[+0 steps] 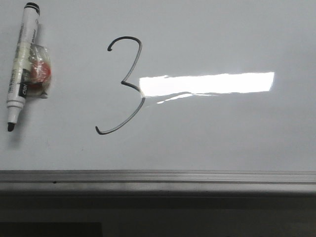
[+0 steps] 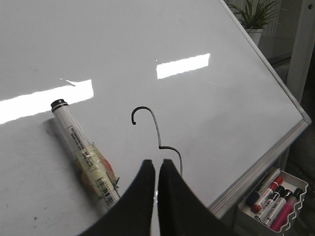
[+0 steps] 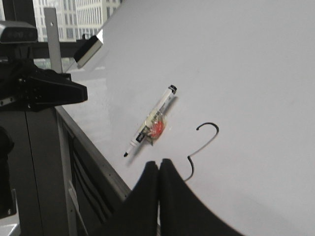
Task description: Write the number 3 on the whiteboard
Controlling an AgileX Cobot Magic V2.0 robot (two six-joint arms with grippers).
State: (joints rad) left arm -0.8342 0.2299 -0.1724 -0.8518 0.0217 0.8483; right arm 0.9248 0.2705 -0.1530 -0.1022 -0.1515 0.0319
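Marker (image 1: 22, 64): lying flat at the far left of the board in the front view, uncapped, long axis nearly vertical with a slight tilt, black end cap up, dark tip down toward the rail; red-and-clear wrapping taped around the middle of the barrel.

3 (image 1: 123, 85): drawn in thin dark line just right of the marker, apart from it; long axis vertical, hooked top up, open side facing left, long tail curving down and left toward the rail; lower curve's right bulge touching the left end of the glare.

Glare (image 1: 207, 83): bright rectangular reflection stretching right from the digit.

Board (image 1: 222, 29): glossy white, filling most of the front view.

Rail (image 1: 158, 177): grey metal strip along the near edge of the board.

Tray (image 2: 275, 199): white, off the board's corner in the left wrist view, holding several markers with red, blue, black and pink parts.

Plant (image 2: 256, 12): green leaves past the board's far corner.

Left gripper (image 2: 156, 169): black fingers pressed nearly together, nothing between them, over the lower part of the digit.

Right gripper (image 3: 158, 169): fingers closed to a thin slit, nothing held, tips near the digit's lower half.
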